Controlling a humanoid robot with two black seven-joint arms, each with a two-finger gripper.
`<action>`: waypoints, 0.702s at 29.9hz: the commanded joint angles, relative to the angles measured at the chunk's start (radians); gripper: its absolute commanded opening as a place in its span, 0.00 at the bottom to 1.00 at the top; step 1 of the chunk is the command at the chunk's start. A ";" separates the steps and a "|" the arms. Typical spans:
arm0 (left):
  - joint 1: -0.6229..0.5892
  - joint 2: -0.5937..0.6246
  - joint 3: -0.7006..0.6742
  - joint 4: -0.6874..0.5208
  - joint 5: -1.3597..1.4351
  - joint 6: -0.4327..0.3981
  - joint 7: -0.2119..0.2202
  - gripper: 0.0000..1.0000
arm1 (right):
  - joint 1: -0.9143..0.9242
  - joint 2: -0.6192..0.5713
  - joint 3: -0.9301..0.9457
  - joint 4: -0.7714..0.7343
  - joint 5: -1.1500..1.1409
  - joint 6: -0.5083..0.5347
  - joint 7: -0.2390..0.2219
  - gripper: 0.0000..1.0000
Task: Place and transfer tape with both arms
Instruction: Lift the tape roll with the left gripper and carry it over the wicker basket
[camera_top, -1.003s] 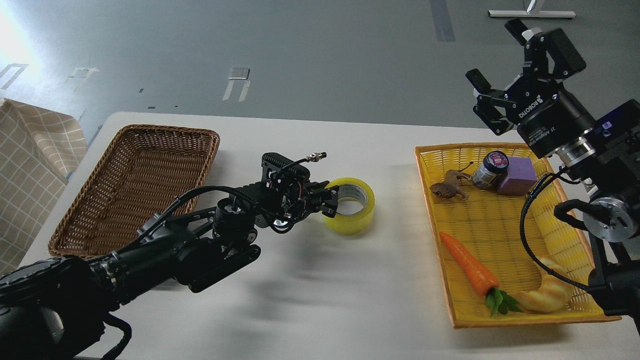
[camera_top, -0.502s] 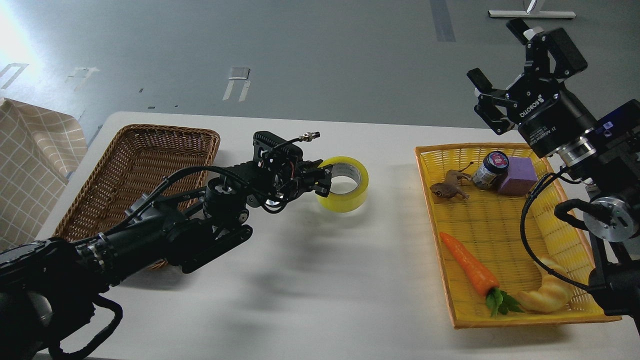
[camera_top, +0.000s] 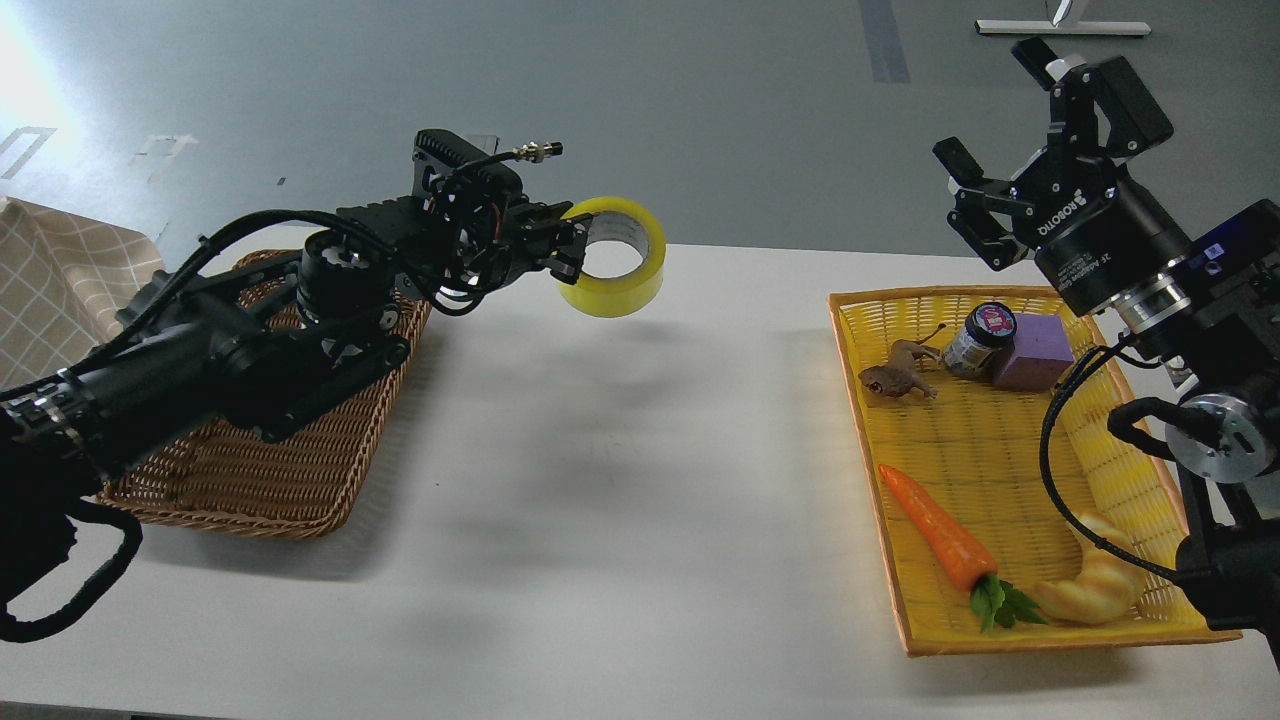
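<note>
The yellow tape roll (camera_top: 618, 265) hangs in the air above the far middle of the white table (camera_top: 640, 480). My left gripper (camera_top: 572, 252) is shut on the roll's left wall, one finger inside the core. My left arm (camera_top: 250, 340) reaches up over the brown basket. My right gripper (camera_top: 1000, 150) is open and empty, held high above the far end of the yellow tray, well to the right of the tape.
A brown wicker basket (camera_top: 260, 450) lies at the left under my left arm. A yellow tray (camera_top: 1010, 470) at the right holds a toy lion (camera_top: 895, 378), a jar (camera_top: 980, 338), a purple block (camera_top: 1035, 352), a carrot (camera_top: 940, 535) and a croissant (camera_top: 1095, 585). Checked cloth (camera_top: 60, 290) hangs far left.
My left gripper has lifted the tape off the table, upward and to the left. My right arm has hardly moved.
</note>
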 joint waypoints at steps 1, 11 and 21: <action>-0.002 0.049 -0.002 0.000 -0.001 0.004 -0.025 0.14 | 0.002 -0.002 0.000 0.001 -0.001 0.000 -0.002 1.00; 0.015 0.311 0.002 0.002 -0.123 0.008 -0.080 0.14 | 0.008 -0.002 0.000 -0.001 -0.001 0.002 -0.005 1.00; 0.107 0.534 0.002 0.016 -0.144 0.053 -0.180 0.14 | 0.010 -0.002 -0.001 -0.002 -0.003 0.002 -0.005 1.00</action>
